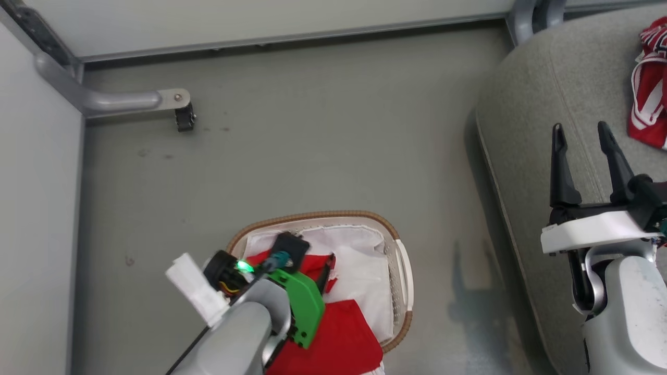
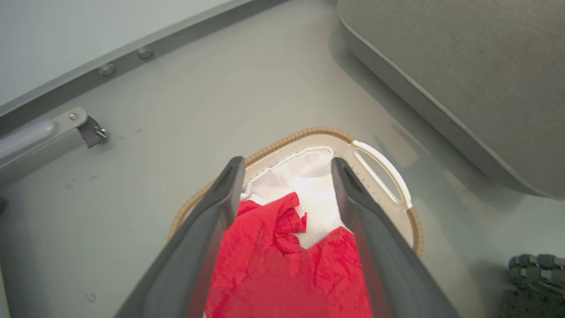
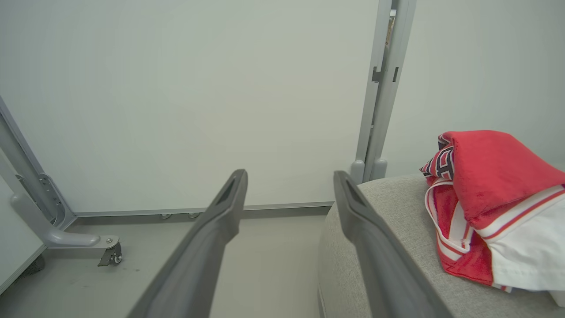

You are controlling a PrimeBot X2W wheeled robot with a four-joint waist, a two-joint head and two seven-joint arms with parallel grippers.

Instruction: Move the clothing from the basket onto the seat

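Left pincer (image 2: pixel 288 164) is spread wide with nothing in it. It's tipped down over the basket (image 2: pixel 304 133), fingers straddling a red garment (image 2: pixel 282 265) that lies on the white lining (image 2: pixel 315 185). Can't tell if the tips touch the fabric. In the head view that forearm comes in from 6 o'clock and leans toward 1.

Right pincer (image 1: pixel 580 130) is wide apart and empty too. Its arm stands upright at 4 o'clock, fingers aimed at 12 over the left part of the seat (image 1: pixel 536 104). The other clothing, a red-and-white bundle (image 1: pixel 649 99), sits on the seat at 2 o'clock from that pincer, well apart from it.

Basket's at 6 o'clock on the floor (image 1: pixel 312 135), one handle facing the seat at 3, with a bare strip of floor between them. There's lots of open floor from 10 to 1 o'clock of the basket. A frame foot with a caster (image 1: pixel 185 117) is out at 10, and wall panels close things off at 9 and 12.
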